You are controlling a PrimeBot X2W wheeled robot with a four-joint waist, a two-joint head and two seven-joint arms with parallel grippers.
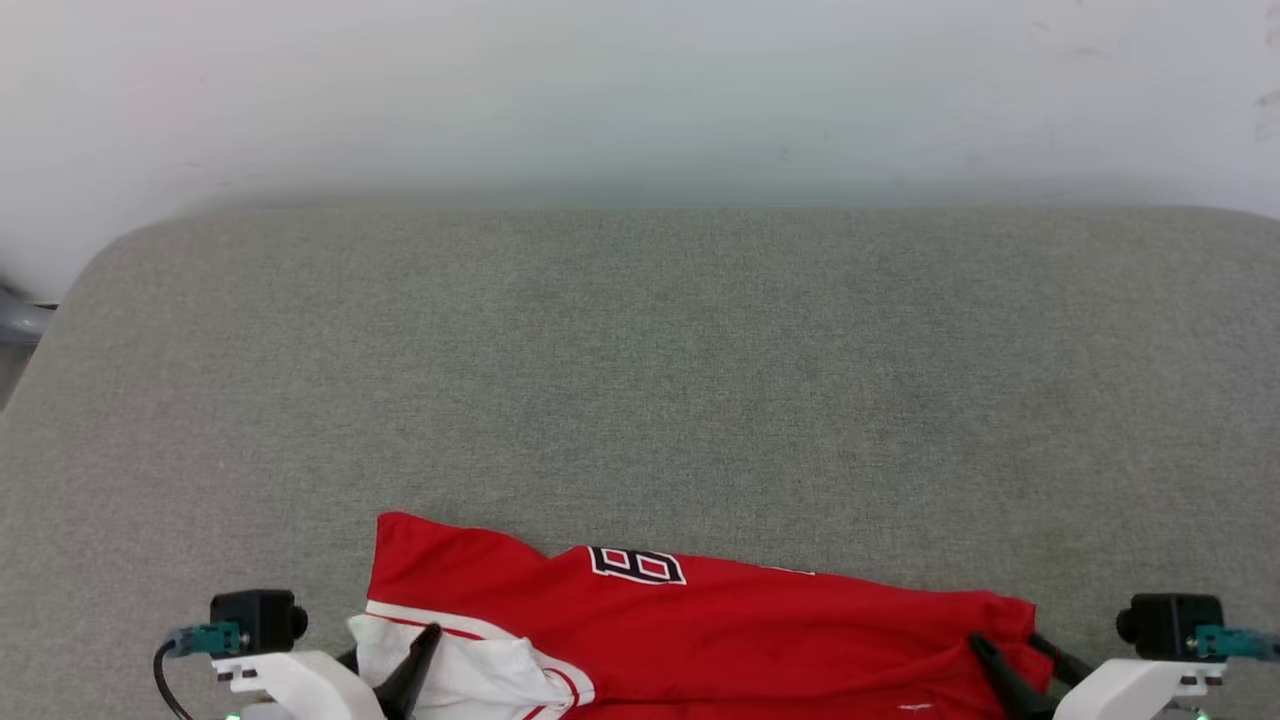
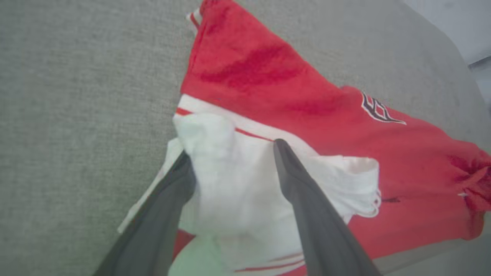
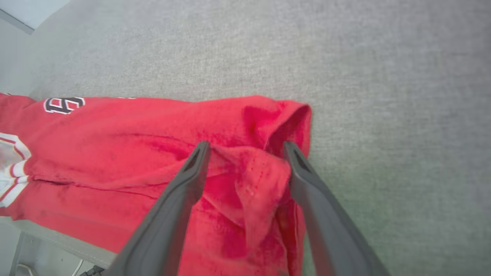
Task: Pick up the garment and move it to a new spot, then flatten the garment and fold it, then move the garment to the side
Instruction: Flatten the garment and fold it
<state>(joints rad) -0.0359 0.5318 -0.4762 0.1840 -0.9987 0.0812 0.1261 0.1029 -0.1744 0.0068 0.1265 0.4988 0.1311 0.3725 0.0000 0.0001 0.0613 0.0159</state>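
Left gripper (image 2: 233, 151): fingers spread wide, straddling the bunched white sleeve (image 2: 230, 184) of the garment (image 1: 760, 620); the cloth sits loosely in the gap and brushes the inner face of one finger, and no pinch is evident. Right gripper (image 3: 246, 146): fingers likewise set well apart, with a raised red fold at the garment's opposite end lying between them; the fold is slack and not clamped. In the head view both grippers sit low at the near side of the grey fabric-covered surface (image 1: 640, 380), the left one at the sleeve end, the right one at the plain red end, each with a dark finger resting over the cloth. The garment lies as a long, narrow red band stretched crosswise between the two grippers, close to the surface's near edge; in both wrist views its near margin runs along that edge. Its far border rises to a point near the left end and slopes down toward the right. A fragment of black, white-outlined lettering (image 1: 637, 566) shows on the far border, somewhat left of the band's middle. Red-and-white striped trim (image 2: 215, 122) borders the sleeve where it meets the red body. The cloth is creased, most heavily at the right end. The rest of the surface extends back to a pale wall (image 1: 640, 90).
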